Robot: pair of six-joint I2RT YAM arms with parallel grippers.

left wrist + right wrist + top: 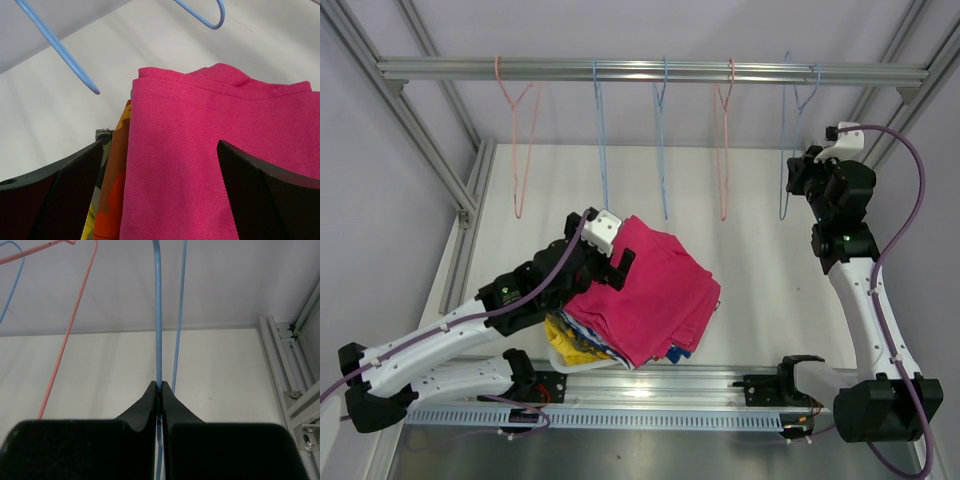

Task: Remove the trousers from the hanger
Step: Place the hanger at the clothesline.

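Observation:
The trousers lie in a folded pile on the table, plain magenta pink (655,290) on top, with yellow (565,338) and blue edges showing beneath. My left gripper (617,262) is open at the pile's left rear corner. In the left wrist view its fingers (75,185) stand wide apart with the magenta cloth (200,150) between them, and orange patterned (112,195) and camouflage (106,150) layers at the left. My right gripper (798,178) is raised at the back right, shut on the wire of the rightmost blue hanger (158,315), which runs up from between the closed jaws (161,386).
Several bare wire hangers hang from the aluminium rail (650,70): pink (520,150), blue (602,140), blue (663,140), pink (724,140) and the held blue one (788,130). Frame posts stand at both sides (420,130).

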